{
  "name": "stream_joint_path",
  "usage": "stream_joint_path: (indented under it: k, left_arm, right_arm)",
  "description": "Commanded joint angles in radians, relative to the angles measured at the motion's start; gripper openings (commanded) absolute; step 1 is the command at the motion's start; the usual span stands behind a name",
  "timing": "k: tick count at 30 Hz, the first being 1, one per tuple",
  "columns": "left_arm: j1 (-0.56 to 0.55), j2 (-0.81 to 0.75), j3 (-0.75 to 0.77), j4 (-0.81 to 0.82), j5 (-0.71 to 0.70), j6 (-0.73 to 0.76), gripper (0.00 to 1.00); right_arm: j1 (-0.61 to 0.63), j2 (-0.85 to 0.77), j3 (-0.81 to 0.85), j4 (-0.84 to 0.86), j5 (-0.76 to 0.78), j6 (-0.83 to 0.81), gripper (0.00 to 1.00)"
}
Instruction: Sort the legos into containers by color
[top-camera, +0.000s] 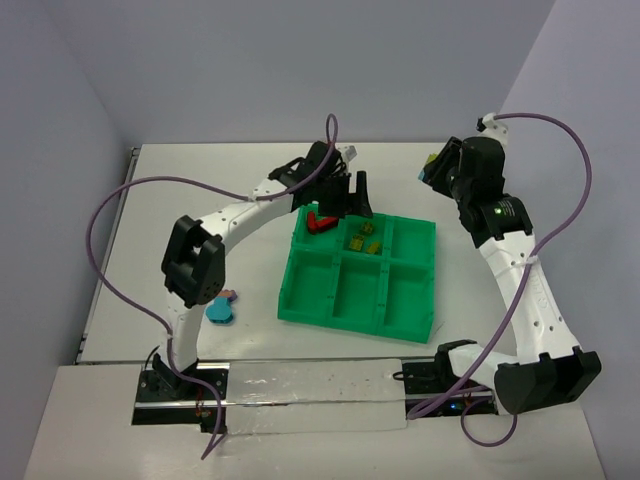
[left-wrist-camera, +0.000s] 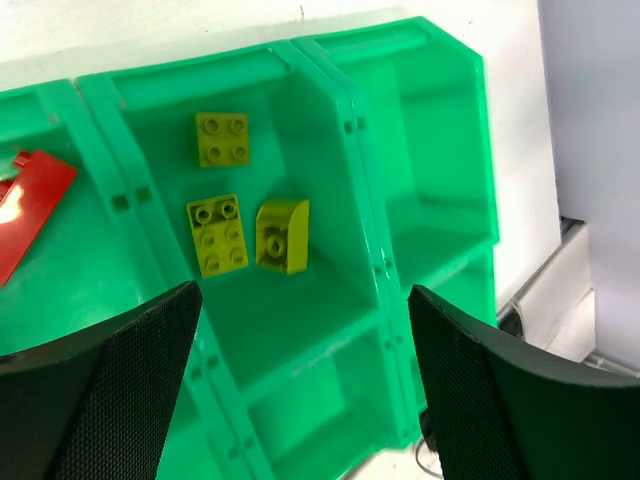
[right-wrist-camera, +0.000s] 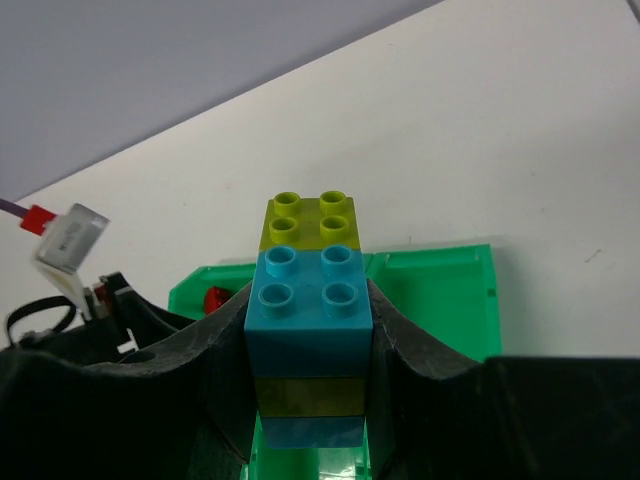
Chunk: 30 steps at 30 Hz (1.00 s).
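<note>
My left gripper hangs open over the back row of the green tray; nothing is between its fingers. Below it, three yellow-green legos lie in the back middle container. A red lego lies in the back left container. My right gripper is raised beyond the tray's back right corner and is shut on a stacked cluster of blue and yellow-green legos, seen from above as a small block.
A cyan lego with a pink one lies on the table left of the tray, beside the left arm's elbow. The other containers hold nothing that I can see. Walls close in the table at back and sides.
</note>
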Motion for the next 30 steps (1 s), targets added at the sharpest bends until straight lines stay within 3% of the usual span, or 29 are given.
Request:
stream_joint_path:
  k: [1, 8, 12, 17, 22, 30]
  left_arm:
    - [0.089, -0.255, -0.102, 0.048, 0.039, -0.02, 0.9]
    - [0.305, -0.541, -0.386, 0.224, 0.257, -0.104, 0.89]
    - [0.358, -0.622, -0.451, 0.322, 0.382, -0.144, 0.88]
    - [0.373, -0.698, -0.539, 0.44, 0.439, -0.173, 0.87]
    - [0.381, -0.77, -0.653, 0.567, 0.484, -0.234, 0.85]
    - [0.393, -0.859, -0.805, 0.738, 0.432, -0.383, 0.83]
  right_arm:
    - [-0.002, -0.004, -0.012, 0.098, -0.242, -0.065, 0.0]
    - [0.091, 0.049, -0.004, 0.195, -0.682, -0.141, 0.0]
    - [0.203, 0.105, 0.033, 0.238, -0.802, -0.161, 0.0]
    - [0.277, 0.164, 0.068, 0.312, -0.903, -0.132, 0.0]
    - [0.293, 0.24, 0.107, 0.437, -0.855, 0.031, 0.0]
    - [0.323, 0.373, 0.236, 0.434, -0.673, 0.256, 0.0]
